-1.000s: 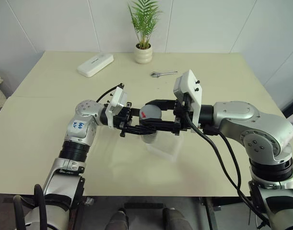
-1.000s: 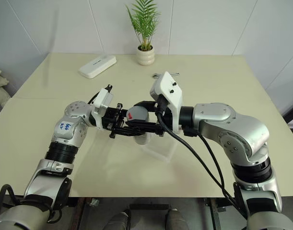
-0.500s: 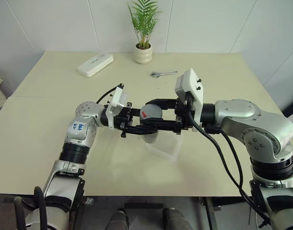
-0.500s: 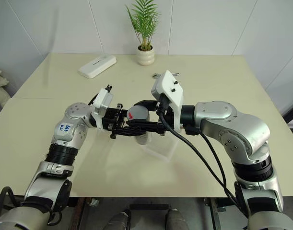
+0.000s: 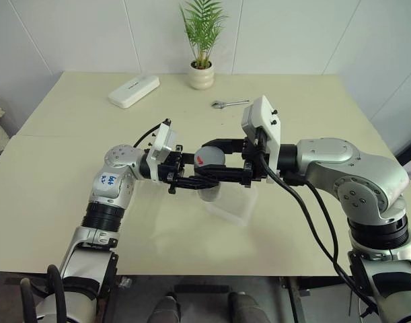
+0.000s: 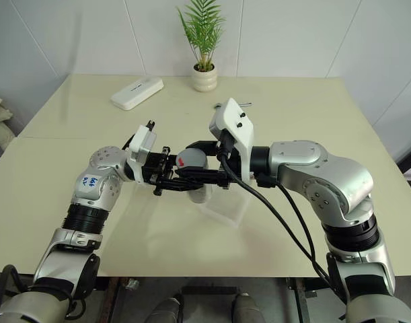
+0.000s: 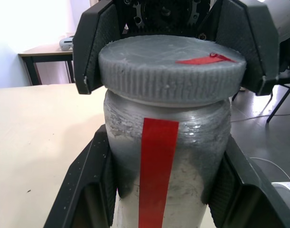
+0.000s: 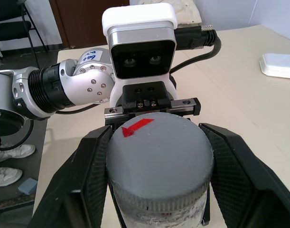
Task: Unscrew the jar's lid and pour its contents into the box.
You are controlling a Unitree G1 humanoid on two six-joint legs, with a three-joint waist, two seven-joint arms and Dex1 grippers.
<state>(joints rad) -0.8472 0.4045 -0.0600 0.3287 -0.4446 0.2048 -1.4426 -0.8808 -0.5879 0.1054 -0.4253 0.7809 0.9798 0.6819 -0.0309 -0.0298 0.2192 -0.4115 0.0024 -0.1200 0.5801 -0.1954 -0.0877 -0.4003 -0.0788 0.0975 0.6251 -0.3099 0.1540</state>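
The left claw [image 5: 192, 180] is clamped on the body of the jar [image 7: 166, 166], its black fingers [image 7: 95, 190] pressed against the glass on either side of the red stripe. The right claw [image 5: 227, 168] comes in from the opposite side and is clamped on the lid [image 8: 159, 161], one pad against each side of the ribbed gray rim. The jar hangs upright between the two arms, held above the worktop [image 5: 70, 168], over the near-left edge of the box [image 5: 237, 205], which sits on the surface just below and toward the robot's right.

The lid sits flat on the jar's neck with no visible gap or tilt, so I judge the unscrewing is barely begun or not yet finished; how many turns remain cannot be told. The contents cannot be made out through the frosted wall. The box looks empty. Left to do: twist the lid free, lift it away, then tip the jar over the box.

Farther back lie a wrench [image 5: 229, 103], a white oblong device [image 5: 133, 90] and a potted plant [image 5: 201, 67].
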